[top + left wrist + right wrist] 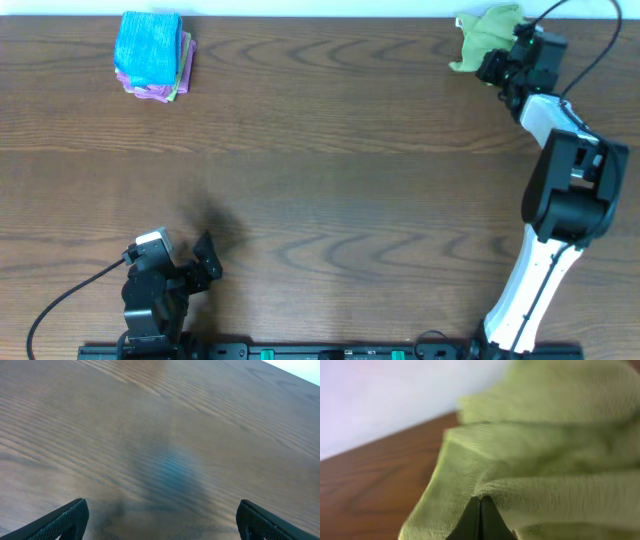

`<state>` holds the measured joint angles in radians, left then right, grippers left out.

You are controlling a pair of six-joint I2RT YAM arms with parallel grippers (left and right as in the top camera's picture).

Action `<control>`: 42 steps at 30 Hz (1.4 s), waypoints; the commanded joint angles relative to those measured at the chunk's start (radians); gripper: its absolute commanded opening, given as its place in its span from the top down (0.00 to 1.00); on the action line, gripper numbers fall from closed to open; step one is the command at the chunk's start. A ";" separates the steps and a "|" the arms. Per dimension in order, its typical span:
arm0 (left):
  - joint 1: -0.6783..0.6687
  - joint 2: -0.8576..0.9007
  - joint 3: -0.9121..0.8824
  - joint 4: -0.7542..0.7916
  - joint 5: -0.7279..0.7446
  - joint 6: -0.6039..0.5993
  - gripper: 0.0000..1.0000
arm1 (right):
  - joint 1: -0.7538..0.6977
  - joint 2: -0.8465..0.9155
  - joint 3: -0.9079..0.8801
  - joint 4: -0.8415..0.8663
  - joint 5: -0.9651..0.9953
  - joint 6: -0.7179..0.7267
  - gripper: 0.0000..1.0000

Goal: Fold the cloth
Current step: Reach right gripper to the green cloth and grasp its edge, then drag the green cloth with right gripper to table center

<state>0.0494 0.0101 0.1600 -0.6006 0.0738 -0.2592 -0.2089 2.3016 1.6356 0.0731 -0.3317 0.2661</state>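
A crumpled green cloth [485,32] lies bunched at the far right corner of the wooden table. My right gripper [497,62] is at that cloth, and in the right wrist view the two dark fingers [480,515] are pressed together with folds of the green cloth [545,450] pinched at their tips. My left gripper [200,265] sits near the table's front left, low over bare wood. In the left wrist view its two fingers [160,520] are spread wide apart with nothing between them.
A stack of folded cloths, blue on top with pink and green beneath [152,52], stands at the far left of the table. The table's far edge [320,16] meets a white wall just behind both cloths.
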 commanded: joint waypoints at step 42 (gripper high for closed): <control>-0.004 -0.006 -0.006 0.003 -0.011 -0.003 0.05 | 0.485 -0.399 0.003 -1.015 0.209 -0.254 0.15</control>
<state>0.0494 0.0101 0.1600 -0.6006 0.0738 -0.2592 0.2089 1.8549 1.6470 -0.9276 -0.0437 0.1284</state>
